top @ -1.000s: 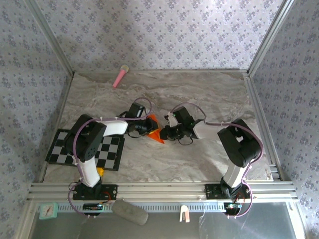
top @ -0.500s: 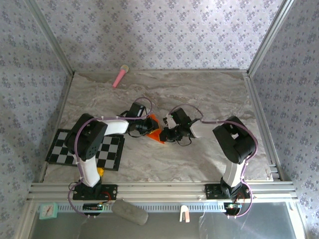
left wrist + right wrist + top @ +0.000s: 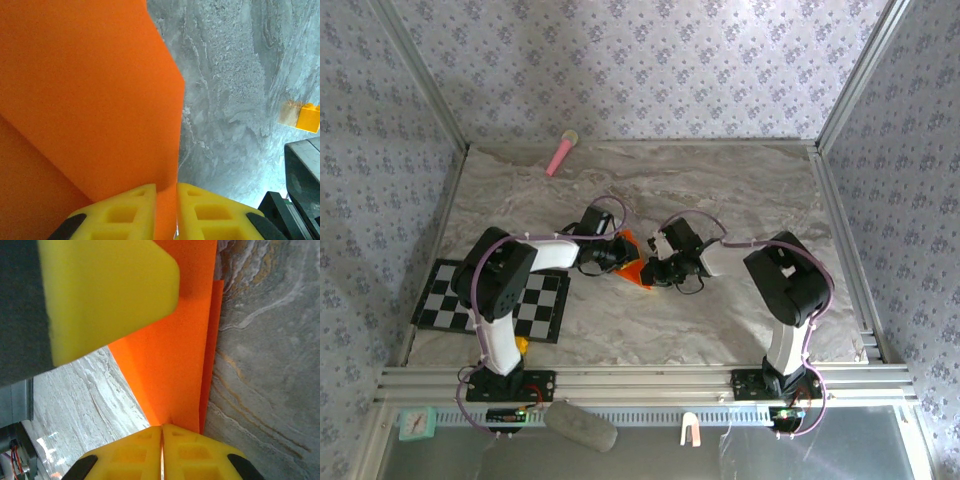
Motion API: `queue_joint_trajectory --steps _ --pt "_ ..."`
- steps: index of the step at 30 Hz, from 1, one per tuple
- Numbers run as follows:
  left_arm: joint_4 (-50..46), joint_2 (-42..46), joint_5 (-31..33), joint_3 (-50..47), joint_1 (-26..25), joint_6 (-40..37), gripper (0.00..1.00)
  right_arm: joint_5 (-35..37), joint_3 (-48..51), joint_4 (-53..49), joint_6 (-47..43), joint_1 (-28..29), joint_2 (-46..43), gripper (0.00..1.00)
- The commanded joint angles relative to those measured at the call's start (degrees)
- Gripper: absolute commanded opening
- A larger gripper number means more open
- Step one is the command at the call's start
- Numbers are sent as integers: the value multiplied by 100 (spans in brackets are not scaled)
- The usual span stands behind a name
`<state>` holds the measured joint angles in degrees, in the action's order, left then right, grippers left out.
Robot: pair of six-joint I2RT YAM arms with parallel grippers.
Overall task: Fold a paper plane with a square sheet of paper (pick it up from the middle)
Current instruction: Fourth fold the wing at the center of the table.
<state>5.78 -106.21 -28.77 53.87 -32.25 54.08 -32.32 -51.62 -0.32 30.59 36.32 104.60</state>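
The orange square sheet of paper (image 3: 633,262) is creased into a smaller folded shape and held just above the marble table's middle, between both grippers. My left gripper (image 3: 616,252) is shut on its left side. In the left wrist view the paper (image 3: 90,95) runs down between the yellow fingers (image 3: 131,210) of that gripper (image 3: 166,202). My right gripper (image 3: 654,268) is shut on the right side. In the right wrist view its pads (image 3: 192,450) pinch a corner of the paper (image 3: 175,370), a second layer shows along the right edge, and the left gripper's finger (image 3: 105,290) is at the top.
A pink stick (image 3: 560,153) lies at the far left of the table. A black-and-white checkered mat (image 3: 535,305) lies at the near left under the left arm. Beside it is a small yellow brick (image 3: 522,345), also in the left wrist view as a brick (image 3: 307,116).
The right arm has lowered its gripper a little beside the left one. The paper stays pinched between them, shifted slightly.
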Motion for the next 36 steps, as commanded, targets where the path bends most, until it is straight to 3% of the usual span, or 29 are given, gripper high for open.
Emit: queue_joint_trajectory --steps 1,17,36 --pt "-94 -68 -69 112 16 -38 19 7 -94 -239 -53 7 131 9" --pt "-165 -92 -49 123 8 -47 19 -268 -13 -310 105 -72 -289 10" --pt "-178 -158 -67 168 8 -47 19 -187 252 -362 171 -98 -90 10"
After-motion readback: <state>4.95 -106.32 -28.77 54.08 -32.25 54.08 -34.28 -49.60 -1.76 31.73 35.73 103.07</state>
